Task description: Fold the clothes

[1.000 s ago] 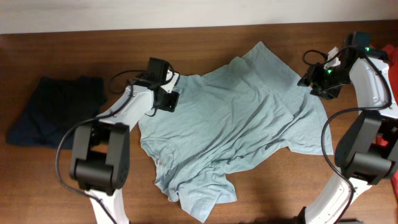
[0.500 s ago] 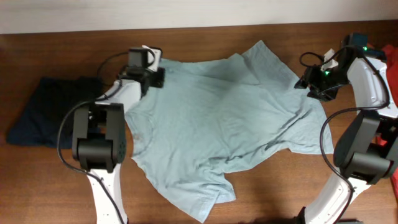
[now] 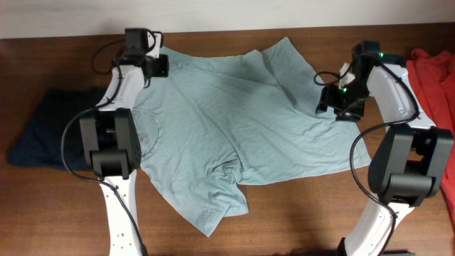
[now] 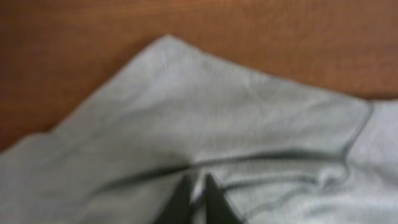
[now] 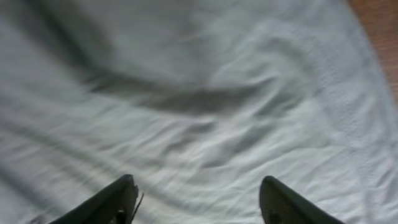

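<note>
Grey-blue T-shirt (image 3: 234, 135) lies spread on your table (image 3: 320, 213), with a navy garment (image 3: 57, 128) to its left and a red garment (image 3: 434, 78) to its right. Further back, your right gripper (image 5: 199, 202) hangs open over it. Farthest, your left gripper (image 4: 196, 196) is letting go of a fold at its far corner.

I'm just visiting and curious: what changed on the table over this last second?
The left gripper pulled its pinched corner of the pale T-shirt toward the far left, spreading it flatter. The right gripper, jaws open, moved inward over the shirt. The navy garment stayed put.
</note>
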